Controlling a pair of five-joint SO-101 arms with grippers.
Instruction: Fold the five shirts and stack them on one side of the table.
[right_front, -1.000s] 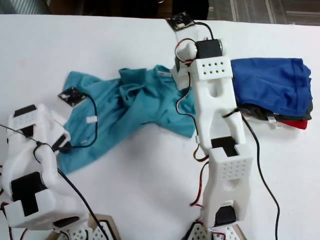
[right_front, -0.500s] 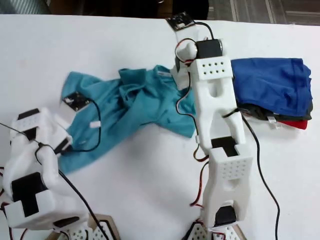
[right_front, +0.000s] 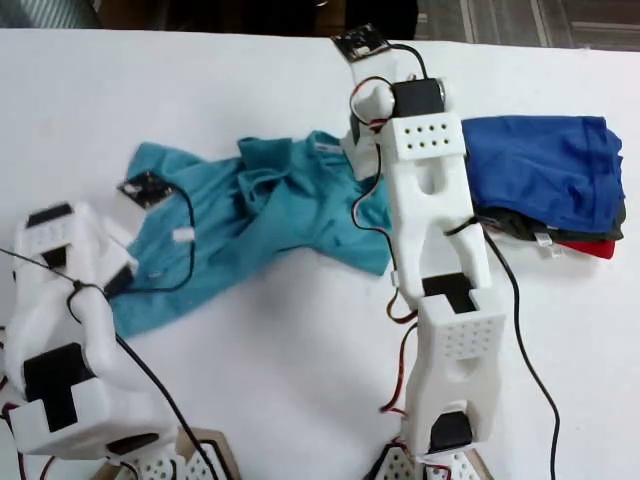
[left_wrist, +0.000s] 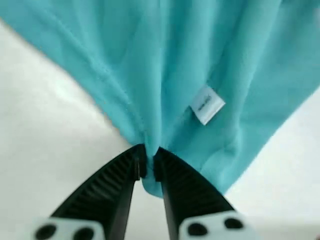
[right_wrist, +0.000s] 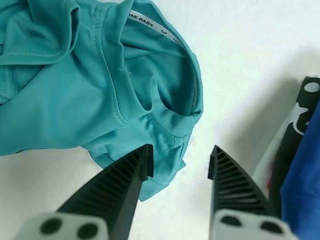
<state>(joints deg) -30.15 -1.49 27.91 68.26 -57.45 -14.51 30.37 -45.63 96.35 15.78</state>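
The teal shirt (right_front: 260, 215) lies crumpled across the middle of the bench (right_front: 150, 90). One end trails toward the near-left corner, and the collar (right_wrist: 165, 55) end lies by the right arm (right_front: 440, 220). The left arm (right_front: 60, 320) stands at the near-left corner. The left jaws are clenched on the shirt's hem (left_wrist: 145, 142), with a pinch of fabric between them and a white tag (left_wrist: 207, 105) near the grip. The right jaws are released and hang over the collar end, one over fabric and the other over bare bench.

The stack sits near the right edge. A blue shirt (right_front: 545, 165) is on top, a dark shirt (right_front: 510, 222) is under it, and a red shirt (right_front: 590, 247) is lowest, with their edges showing. The stack is just beside the right arm and apart from the teal shirt. Bare bench runs along the far edge, into the far-left corner, and across the near middle between the arms.
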